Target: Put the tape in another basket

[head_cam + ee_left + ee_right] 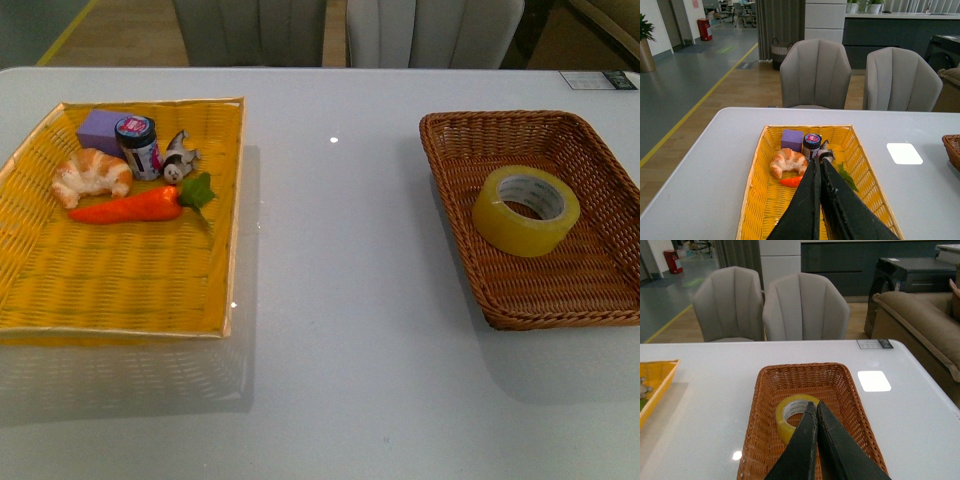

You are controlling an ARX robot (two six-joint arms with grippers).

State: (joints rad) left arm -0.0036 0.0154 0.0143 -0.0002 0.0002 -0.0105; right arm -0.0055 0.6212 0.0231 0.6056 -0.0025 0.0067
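You have a white table (340,300) carrying a yellow tray (120,290) on the left and a brown basket (470,250) well apart on the right, with what may be a small printed card (598,80) lying flat at the far right corner.

Sitting on the counter (330,250): one tape roll (526,210) | two baskets, brown (455,200) and yellow (120,280) | one croissant (92,175) | one carrot (130,208) | one jar (138,146) | one purple block (100,130) | one figurine (179,158) | two chairs (815,72) standing behind.
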